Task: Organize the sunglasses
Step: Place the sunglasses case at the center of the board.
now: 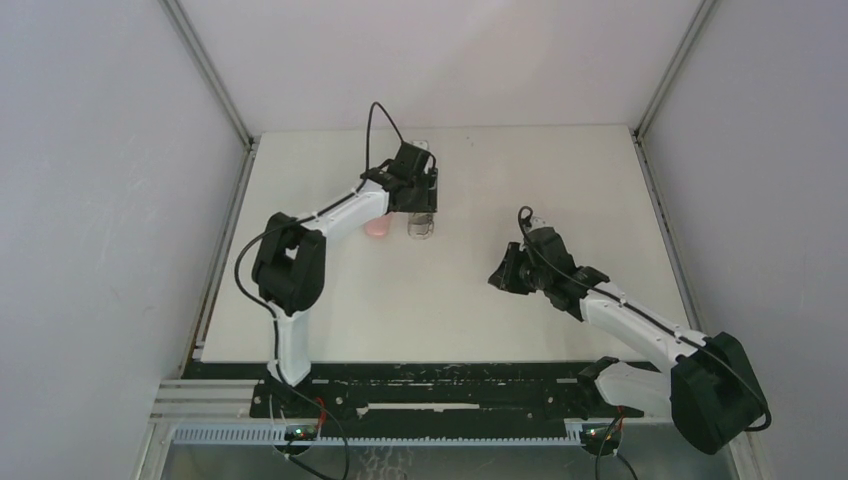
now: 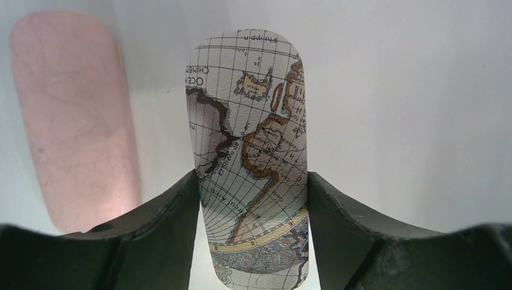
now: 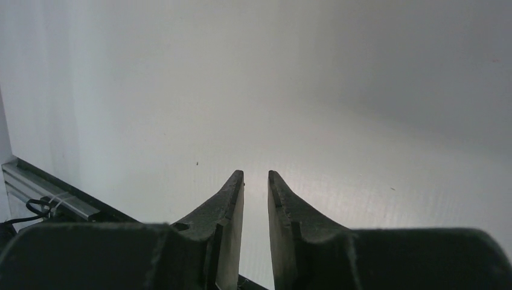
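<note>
Broadly, bare bench lies open around both arms, bounded by grey walls left and right and a dark rail along the near edge. The left jaws are out toward the far edge, clamped on a map-printed case, their fingers pressed against its two long sides. Just to that case's left, parallel and apart from it, lies a pink case. Both cases are closed, so their contents cannot be told. The right jaws sit over the bench's right-middle, well apart from the cases and from the right edge, with a narrow gap between their fingers and nothing in it. The sunglasses show in no view.
</note>
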Motion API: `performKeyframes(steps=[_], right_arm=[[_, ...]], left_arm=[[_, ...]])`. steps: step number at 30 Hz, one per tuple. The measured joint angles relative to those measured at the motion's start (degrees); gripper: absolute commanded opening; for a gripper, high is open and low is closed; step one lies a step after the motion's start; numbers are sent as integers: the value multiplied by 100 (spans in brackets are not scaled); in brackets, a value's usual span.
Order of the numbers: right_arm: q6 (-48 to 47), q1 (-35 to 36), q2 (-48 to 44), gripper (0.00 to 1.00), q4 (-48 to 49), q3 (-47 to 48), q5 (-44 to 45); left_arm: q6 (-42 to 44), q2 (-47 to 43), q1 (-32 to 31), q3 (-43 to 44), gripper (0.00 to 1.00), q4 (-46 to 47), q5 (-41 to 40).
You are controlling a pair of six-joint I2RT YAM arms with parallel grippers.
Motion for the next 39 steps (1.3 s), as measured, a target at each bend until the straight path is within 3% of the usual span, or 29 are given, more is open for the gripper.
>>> performKeyframes(steps=[8, 21, 39], right_arm=[[50, -2, -507, 29, -221, -240, 343], [-50, -50, -280, 41, -271, -240, 260], [-160, -201, -988, 57, -461, -240, 306]], left_arm=[[-151, 719, -79, 761, 13, -96, 28], [-295, 1534, -210, 1508, 18, -249, -9], [-350, 1670, -210, 1556, 79, -201, -13]])
